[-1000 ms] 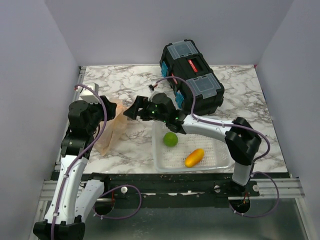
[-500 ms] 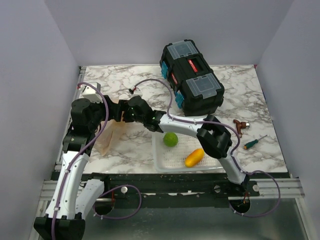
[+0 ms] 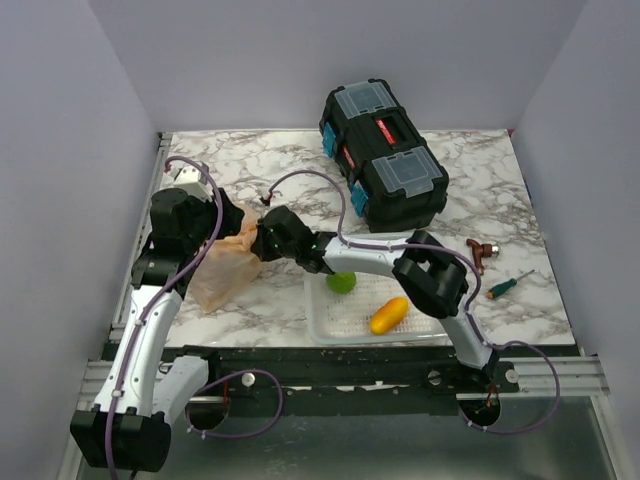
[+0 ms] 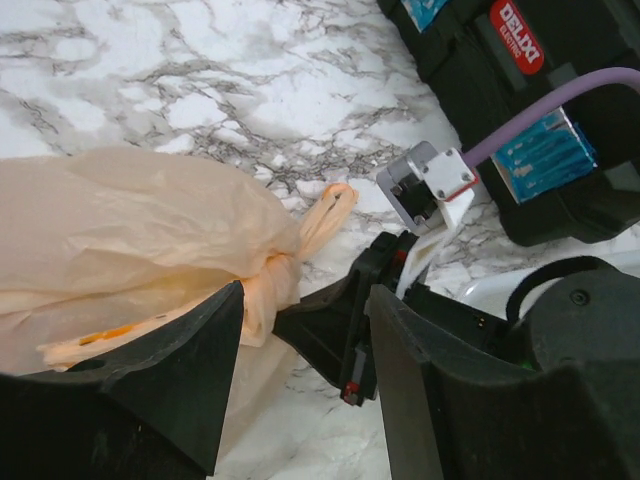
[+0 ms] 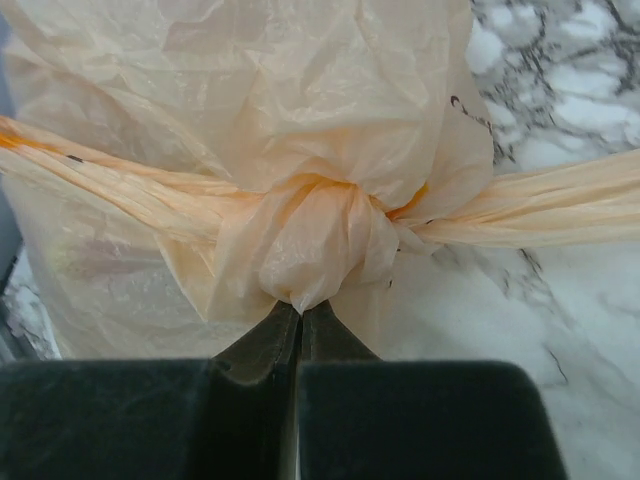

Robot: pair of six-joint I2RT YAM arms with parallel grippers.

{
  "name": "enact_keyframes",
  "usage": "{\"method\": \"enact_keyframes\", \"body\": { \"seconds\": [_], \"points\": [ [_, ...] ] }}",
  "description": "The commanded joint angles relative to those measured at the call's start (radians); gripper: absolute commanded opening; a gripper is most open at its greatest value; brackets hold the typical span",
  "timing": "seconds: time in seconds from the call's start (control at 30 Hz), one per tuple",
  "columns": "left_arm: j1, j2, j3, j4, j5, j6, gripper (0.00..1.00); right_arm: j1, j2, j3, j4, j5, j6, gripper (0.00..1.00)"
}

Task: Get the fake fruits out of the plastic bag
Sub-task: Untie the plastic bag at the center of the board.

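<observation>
The right gripper has its two dark, tapered fingers pressed together on the lowest fold of the knot, a tight, glossy bulb of twisted film from which two stretched handle strands run out to either side. The knot closes the plastic bag, which is thin, crinkled, translucent and peach-tan, and lies slumped on the left part of the white-and-grey marbled table.

The left gripper has its broad black fingers spread wide on either side of the knot; it grips nothing. The fake fruits cannot be made out through the film. A faint orange streak shows inside it, perhaps only print.

Just right of the bag stands a shallow white mesh basket holding a round green ball and a smooth orange oblong fruit. Beyond it sits a boxy black toolbox with clear lid compartments.
</observation>
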Motion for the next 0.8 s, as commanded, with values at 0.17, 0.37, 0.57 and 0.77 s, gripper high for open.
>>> {"method": "enact_keyframes", "body": {
  "seconds": [0.17,0.37,0.57,0.77],
  "points": [
    [-0.066,0.25,0.213,-0.172,-0.014,-0.026,0.55,0.011,-0.176,-0.195,0.085,-0.002,-0.129,0.01],
    [-0.192,0.47,0.428,-0.344,-0.223,0.014,0.55,-0.004,-0.239,-0.255,0.137,0.004,-0.163,0.0],
    [-0.194,0.605,0.623,-0.408,-0.251,0.035,0.55,-0.092,-0.248,-0.22,0.139,-0.112,-0.241,0.01],
    [-0.151,0.601,0.672,-0.343,-0.04,0.083,0.56,-0.178,-0.251,-0.112,0.053,-0.33,-0.417,0.01]
  ]
}}
